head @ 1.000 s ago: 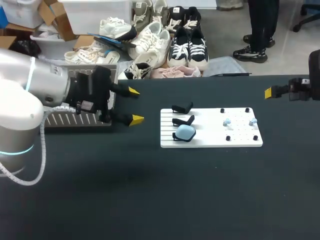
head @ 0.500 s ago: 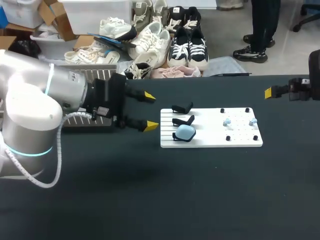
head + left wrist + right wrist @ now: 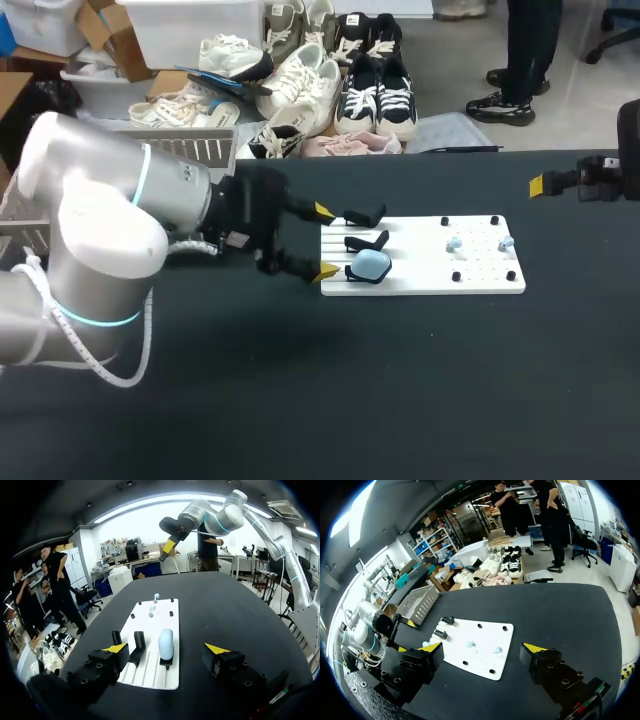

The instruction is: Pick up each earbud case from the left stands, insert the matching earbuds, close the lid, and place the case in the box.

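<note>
Pale blue and smooth-shelled, the earbud case (image 3: 372, 264) sits in the lowest of three black stands (image 3: 365, 216) at the left end of the white board (image 3: 480, 282), mid-frame on the dark desk (image 3: 400, 380). The left gripper (image 3: 325, 241) hangs at the board's left edge, its fingers spread wide and empty, with one tip just beside the case. The right gripper (image 3: 537, 185) sits at the right edge, well apart.

From the left wrist, the earbud case (image 3: 165, 642) stands on edge straight ahead of the left gripper (image 3: 165, 648), between its parted fingers and untouched. It looks light, rigid and glossy, so I'd expect it to slip under a loose pinch. Its two broad faces are the better hold. The lid seam seems to face away, though I can't be sure.

From the right wrist, the right gripper (image 3: 481, 648) is wide apart and holds nothing. The two small earbuds (image 3: 470, 644) lie on the board ahead of it.
</note>
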